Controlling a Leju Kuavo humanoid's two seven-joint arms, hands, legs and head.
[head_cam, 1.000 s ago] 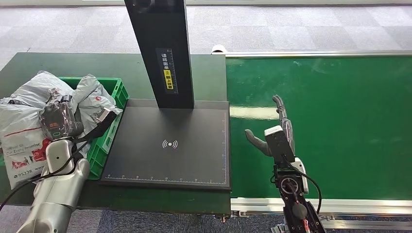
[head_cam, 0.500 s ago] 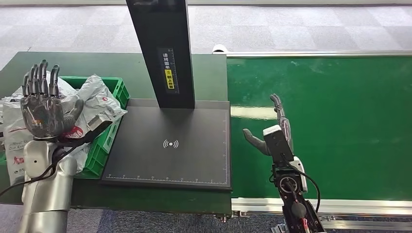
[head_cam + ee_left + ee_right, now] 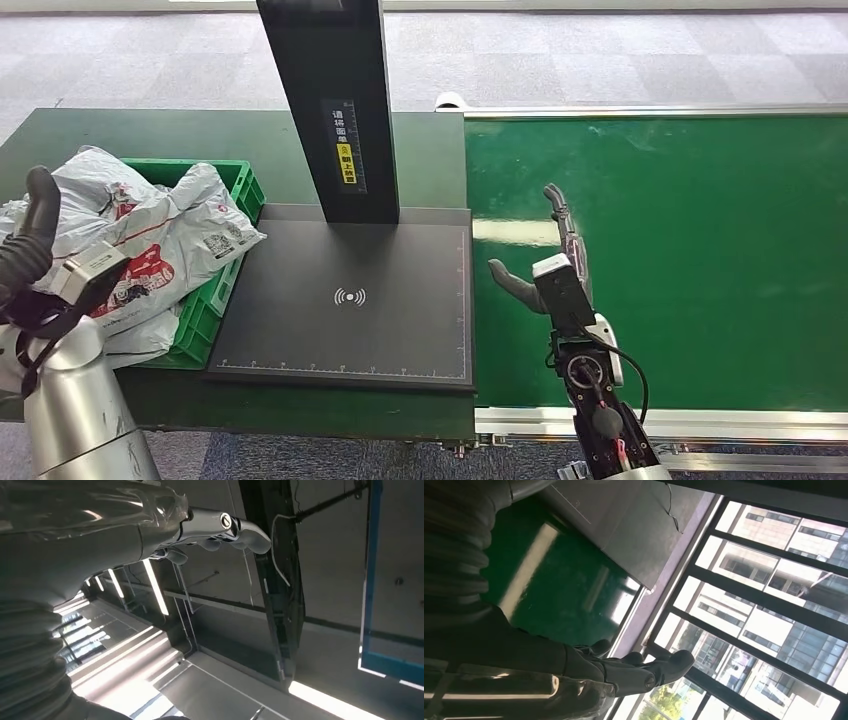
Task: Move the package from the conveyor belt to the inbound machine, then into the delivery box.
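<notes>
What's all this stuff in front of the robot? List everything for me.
Packages: several, grey-white plastic with red print, piled in the crate.
Crate: one, green, on the table's left.
Inbound machine: one, black flat pad with a black post, middle of the table.
Table: one, dark green.
Conveyor belt: one, bright green, right side, no package on it.
Left hand: dark, raised beside the crate.
Right hand: dark, fingers apart, above the belt.
</notes>
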